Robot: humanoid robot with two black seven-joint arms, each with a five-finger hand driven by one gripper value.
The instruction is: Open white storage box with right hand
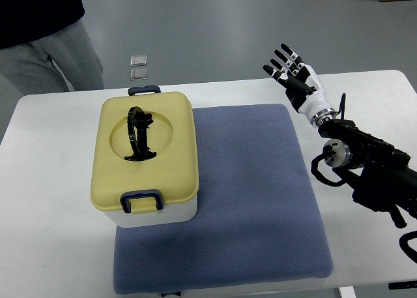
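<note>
Right robot hand [291,68] spread wide, holding nothing, well apart from the storage box [148,158]; could miss the front latch [141,201].

A white table [58,246] carries a blue-grey mat [254,200], the storage box [146,161] overlapping its left edge.

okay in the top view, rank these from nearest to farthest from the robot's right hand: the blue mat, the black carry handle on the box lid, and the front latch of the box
From the right hand:
1. Blue mat, just below-left of the hand, its corner closest.
2. Black carry handle, mid-lid on the yellow-lidded storage box.
3. Front latch, on the box's near edge, farthest.
</note>
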